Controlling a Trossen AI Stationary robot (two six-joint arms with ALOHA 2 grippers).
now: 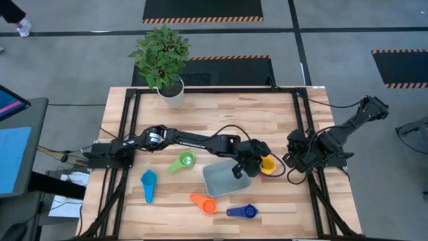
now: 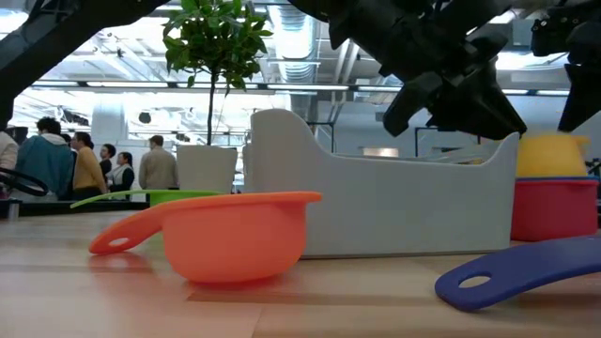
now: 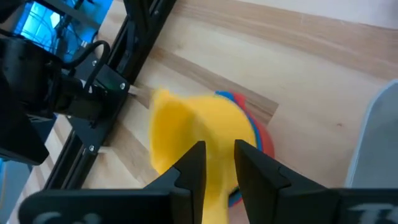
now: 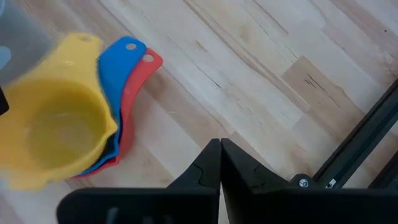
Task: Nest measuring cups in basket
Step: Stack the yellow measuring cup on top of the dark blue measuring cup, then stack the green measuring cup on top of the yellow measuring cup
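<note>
Two arms reach over the tabletop (image 1: 267, 110). Between them sits the basket (image 1: 224, 179), with yellow, blue and red measuring cups (image 4: 81, 118) stacked just beside it. Left end effector (image 3: 217, 163) hovers slightly spread above the stack; right end effector (image 4: 220, 163) is pressed together, empty.

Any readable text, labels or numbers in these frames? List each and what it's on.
None can be read.
Left robot arm's forearm link: pale lettering, too small to read.
Coloured plastic measuring cups, such as the orange one: no markings visible.
Pale grey-blue plastic basket: no label visible.
</note>
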